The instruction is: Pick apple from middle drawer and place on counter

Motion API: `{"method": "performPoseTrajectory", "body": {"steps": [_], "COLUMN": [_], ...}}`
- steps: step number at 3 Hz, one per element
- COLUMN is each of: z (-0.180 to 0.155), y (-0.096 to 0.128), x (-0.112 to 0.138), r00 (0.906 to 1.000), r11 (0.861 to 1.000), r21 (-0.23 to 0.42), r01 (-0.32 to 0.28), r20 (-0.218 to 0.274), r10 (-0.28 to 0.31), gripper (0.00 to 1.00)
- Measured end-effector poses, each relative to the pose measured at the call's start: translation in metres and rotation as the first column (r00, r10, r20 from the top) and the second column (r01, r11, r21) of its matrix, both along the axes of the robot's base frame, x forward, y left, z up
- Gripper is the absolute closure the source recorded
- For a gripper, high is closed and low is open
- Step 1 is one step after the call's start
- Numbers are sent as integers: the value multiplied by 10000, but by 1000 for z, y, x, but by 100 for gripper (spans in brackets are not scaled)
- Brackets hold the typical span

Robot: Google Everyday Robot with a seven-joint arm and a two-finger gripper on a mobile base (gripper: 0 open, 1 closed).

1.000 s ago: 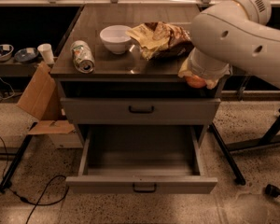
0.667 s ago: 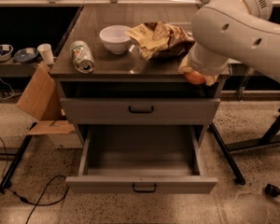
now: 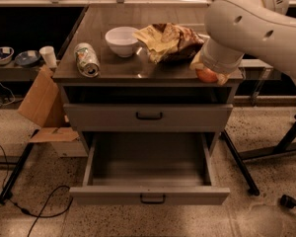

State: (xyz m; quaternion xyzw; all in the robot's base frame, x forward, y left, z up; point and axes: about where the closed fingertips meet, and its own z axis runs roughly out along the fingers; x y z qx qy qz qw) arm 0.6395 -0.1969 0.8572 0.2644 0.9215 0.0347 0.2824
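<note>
A speckled stone floor (image 3: 266, 216) lies under a grey cabinet whose flat, dark grey-brown wood-grain counter (image 3: 133, 15) has a slight gloss. At the near right corner of that counter sits the small round red-orange apple (image 3: 206, 75), level with the front edge. It is clasped between pale fingers (image 3: 196, 63) of the two-finger gripper (image 3: 209, 72). The gripper is mostly hidden under the thick white robot arm (image 3: 246, 23), which reaches in from the right.

Left of the apple and farther back lies a crumpled yellow and brown snack bag (image 3: 168, 41). A white round bowl (image 3: 122, 39) stands just beside the bag, and a green and white drink can (image 3: 86, 59) lies on its side near the left edge.

Below, the closed upper grey drawer front (image 3: 148, 116) carries a black bar handle. Under it the wide, shallow grey middle drawer (image 3: 148, 195) is pulled out toward the near side, nothing showing inside. A brown cardboard box (image 3: 39, 98) leans against the cabinet's left side, with a white paper cup (image 3: 49, 56) on a low shelf behind it.
</note>
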Motion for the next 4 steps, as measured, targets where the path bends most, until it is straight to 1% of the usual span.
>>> {"method": "performPoseTrajectory", "body": {"steps": [1,2,3,4], "z": [10,18,22,24], "y": [-3,-2,-1,-5], "x": [7,16,29,41], "r00": [9994,9980,9971,9956], "r11": [9997,9993,9988,9975], "r21": [76,-9,-93,-113], "r01": [231,386,476,704], "r20": [267,504,606,624], "r10": [-233,-385,-469,-696], "gripper": [100,100,100,100]}}
